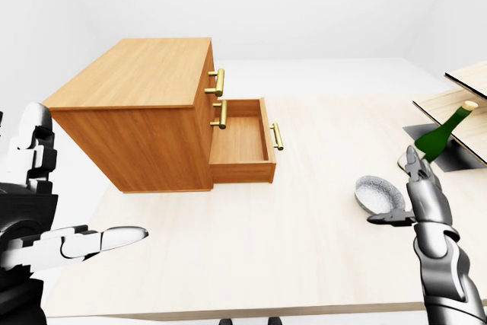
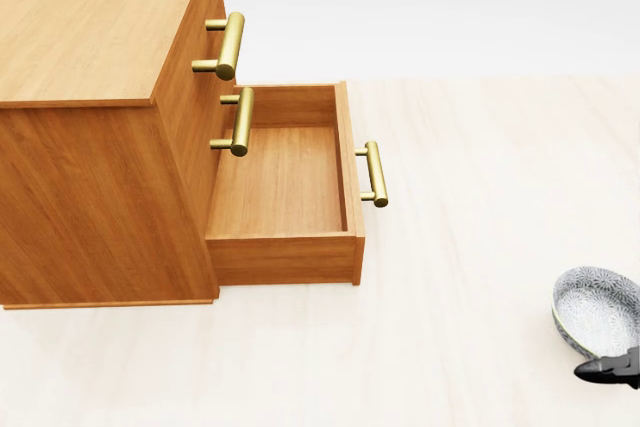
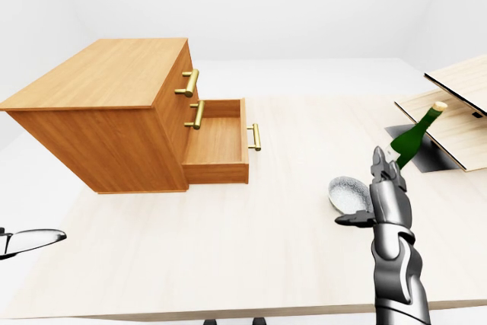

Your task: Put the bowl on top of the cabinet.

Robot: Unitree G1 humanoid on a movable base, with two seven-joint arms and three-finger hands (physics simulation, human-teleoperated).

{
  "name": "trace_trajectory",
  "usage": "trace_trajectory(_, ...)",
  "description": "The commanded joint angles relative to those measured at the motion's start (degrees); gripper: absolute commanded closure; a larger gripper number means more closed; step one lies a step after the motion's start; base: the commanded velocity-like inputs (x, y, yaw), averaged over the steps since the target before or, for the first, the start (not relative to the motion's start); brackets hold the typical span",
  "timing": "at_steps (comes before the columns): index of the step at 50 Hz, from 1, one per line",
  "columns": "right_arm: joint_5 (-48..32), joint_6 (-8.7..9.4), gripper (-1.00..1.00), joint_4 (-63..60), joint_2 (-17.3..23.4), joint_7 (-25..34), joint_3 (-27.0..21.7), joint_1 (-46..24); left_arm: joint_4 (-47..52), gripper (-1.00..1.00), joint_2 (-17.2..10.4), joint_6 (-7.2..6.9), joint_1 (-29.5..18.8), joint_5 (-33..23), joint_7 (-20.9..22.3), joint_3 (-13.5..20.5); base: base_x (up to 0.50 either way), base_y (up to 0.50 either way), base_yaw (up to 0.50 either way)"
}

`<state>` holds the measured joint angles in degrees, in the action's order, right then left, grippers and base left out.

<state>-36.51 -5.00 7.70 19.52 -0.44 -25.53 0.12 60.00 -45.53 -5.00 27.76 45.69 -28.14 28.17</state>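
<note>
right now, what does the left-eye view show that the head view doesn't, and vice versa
Only the left-eye view: the left hand, fingers open, at the left edge; the whole right hand and forearm, upright beside the bowl; a tilted green bottle at the right. Only the head view: nothing new, just a closer look into the empty open drawer. Both: the cabinet, its brass handles, the drawer, the bowl on the table, and the right hand, only a black tip in the head view's bottom-right corner.
</note>
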Motion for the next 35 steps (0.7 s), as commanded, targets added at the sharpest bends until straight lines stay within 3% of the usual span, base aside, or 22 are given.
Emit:
trace_trajectory(1, -1.72, 0.0, -1.0, 1.6, 0.31, -1.56, 0.26, 0.21, 0.0, -1.0, 1.57, 0.0, 1.18, -2.16, 1.1, -1.09, 0.0, 0.0, 0.0)
trace_trajectory(4, -2.35, 0.0, -1.0, 2.35, 0.5, -2.29, 0.39, 0.01, 0.0, -1.0, 2.05, 0.0, 1.79, -3.12, 1.43, -1.73, 0.0, 0.0, 0.0)
trace_trajectory(7, -2.99, 0.0, -1.0, 3.1, 0.7, -3.11, 0.59, -0.17, 0.0, -1.0, -1.46, 0.0, 1.01, 1.19, -0.95, 0.65, 0.0, 0.0, 0.0)
trace_trajectory(16, -5.15, 0.0, -1.0, 3.8, 0.78, -5.47, 1.45, -0.11, 0.0, -1.0, -2.88, 0.0, 0.58, 2.22, -1.86, 0.65, 0.0, 0.0, 0.0)
trace_trajectory(19, -6.41, 0.0, -1.0, 3.97, 0.82, -6.94, 1.53, -0.09, 0.0, -1.0, -0.02, 0.0, 2.16, -1.56, -0.1, -1.31, 0.0, 0.0, 0.0)
trace_trajectory(22, -7.85, 0.0, -1.0, 4.21, 0.95, -8.74, 1.67, -0.21, 0.0, -1.0, -1.87, 0.0, 0.7, 1.08, -1.39, 0.11, 0.0, 0.0, 0.0)
trace_trajectory(26, -9.72, 0.0, -1.0, 5.04, 1.44, -11.24, 1.87, -0.52, 0.0, -1.0, -2.22, 0.0, 0.38, 1.42, -1.67, 0.13, 0.0, 0.0, 0.0)
trace_trajectory(28, -10.14, 0.0, -1.0, 5.36, 1.64, -11.91, 2.09, -0.56, 0.0, -1.0, -0.25, 0.0, 1.38, -1.26, -0.41, -1.36, 0.0, 0.0, 0.0)
trace_trajectory(32, -11.45, 0.0, -1.0, 6.19, 1.77, -13.58, 2.65, -0.71, 0.0, -1.0, 0.41, 0.0, 0.96, -2.38, -0.1, -2.38, 0.0, 0.0, 0.0)
trace_trajectory(35, -12.1, 0.0, -1.0, 6.69, 1.86, -14.52, 3.13, -0.71, 0.0, -1.0, -1.82, 0.0, -0.26, 0.93, -1.53, -0.42, 0.0, 0.0, 0.0)
